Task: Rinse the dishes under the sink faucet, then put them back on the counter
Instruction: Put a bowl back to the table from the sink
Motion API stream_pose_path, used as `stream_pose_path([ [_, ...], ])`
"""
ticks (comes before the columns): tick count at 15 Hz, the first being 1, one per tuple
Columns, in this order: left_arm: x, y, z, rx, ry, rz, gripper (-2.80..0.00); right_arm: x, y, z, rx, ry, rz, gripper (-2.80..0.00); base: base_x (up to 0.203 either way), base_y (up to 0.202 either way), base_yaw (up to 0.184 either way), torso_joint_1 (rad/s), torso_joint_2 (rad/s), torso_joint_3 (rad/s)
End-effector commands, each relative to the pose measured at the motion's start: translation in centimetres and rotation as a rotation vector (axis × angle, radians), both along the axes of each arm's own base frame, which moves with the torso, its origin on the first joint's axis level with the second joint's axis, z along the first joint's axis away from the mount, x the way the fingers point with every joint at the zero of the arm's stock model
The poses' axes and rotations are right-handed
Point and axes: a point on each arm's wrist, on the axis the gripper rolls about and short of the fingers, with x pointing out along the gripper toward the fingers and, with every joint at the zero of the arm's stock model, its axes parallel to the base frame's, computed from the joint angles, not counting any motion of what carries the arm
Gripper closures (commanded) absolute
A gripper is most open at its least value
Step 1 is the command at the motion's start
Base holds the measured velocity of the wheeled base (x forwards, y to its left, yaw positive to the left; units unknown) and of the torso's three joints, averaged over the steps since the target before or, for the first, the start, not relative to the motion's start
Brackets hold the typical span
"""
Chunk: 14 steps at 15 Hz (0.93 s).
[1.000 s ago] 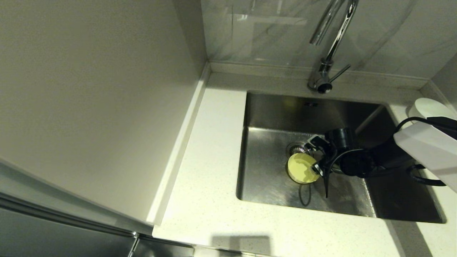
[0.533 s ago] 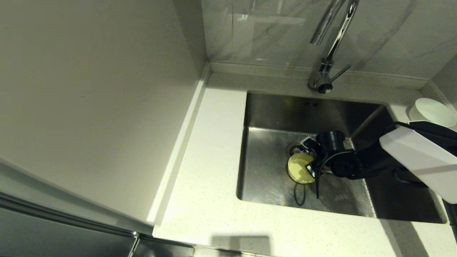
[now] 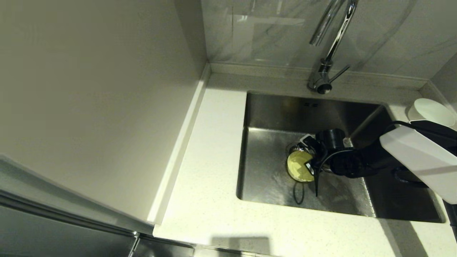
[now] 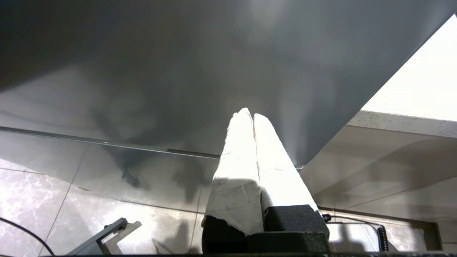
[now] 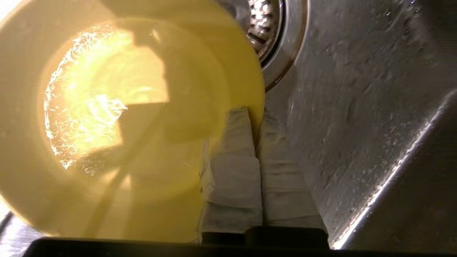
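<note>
Yellow bowl (image 3: 299,167): round, smooth, plastic-looking, plain and unmarked; it sits on the floor of the sink just beside the drain strainer (image 3: 293,146), with water glinting on its inside in the right wrist view.
Sink (image 3: 271,185): rectangular brushed steel basin, wet and streaked, with two small slots in the back wall.
Tap (image 3: 330,46): tall chrome gooseneck with a thin side lever, on a round base at the back edge.
Surface (image 3: 210,185): pale cream stone-like worktop with fine speckles and a low raised back edge.
White bowl (image 3: 430,111): round and plain, on the surface at the far right corner (partly behind the right arm).
Right gripper (image 3: 310,165): reaches down into the sink from the right; its cloth-wrapped fingers (image 5: 232,171) are clamped on the yellow bowl's rim, one inside, one outside.
Left gripper (image 4: 252,117): parked off the surface, its white wrapped fingers pressed together on nothing.
Writing: none readable.
</note>
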Motion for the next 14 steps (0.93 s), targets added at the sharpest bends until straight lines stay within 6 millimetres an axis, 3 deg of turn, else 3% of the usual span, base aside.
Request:
stream_pose_path([
  [1, 0.0, 0.0, 0.0, 0.0, -0.002, 0.001, 0.0, 0.0, -0.2, 0.5, -0.001, -0.013, -0.004, 0.0, 0.0, 0.0, 0.0, 0.0, 0.0, 0.0],
  [5, 0.0, 0.0, 0.0, 0.0, -0.002, 0.001, 0.0, 0.2, -1.9, 2.3, 0.034, -0.06, -0.063, 0.0, 0.0, 0.0, 0.0, 0.0, 0.0, 0.0],
  [10, 0.0, 0.0, 0.0, 0.0, -0.002, 0.001, 0.0, -1.0, -6.2, 7.0, 0.06, -0.149, -0.124, 0.0, 0.0, 0.0, 0.0, 0.0, 0.0, 0.0],
  [14, 0.0, 0.0, 0.0, 0.0, -0.002, 0.001, 0.0, -2.8, -8.1, 10.7, 0.064, -0.224, -0.16, 0.0, 0.0, 0.0, 0.0, 0.0, 0.0, 0.0],
])
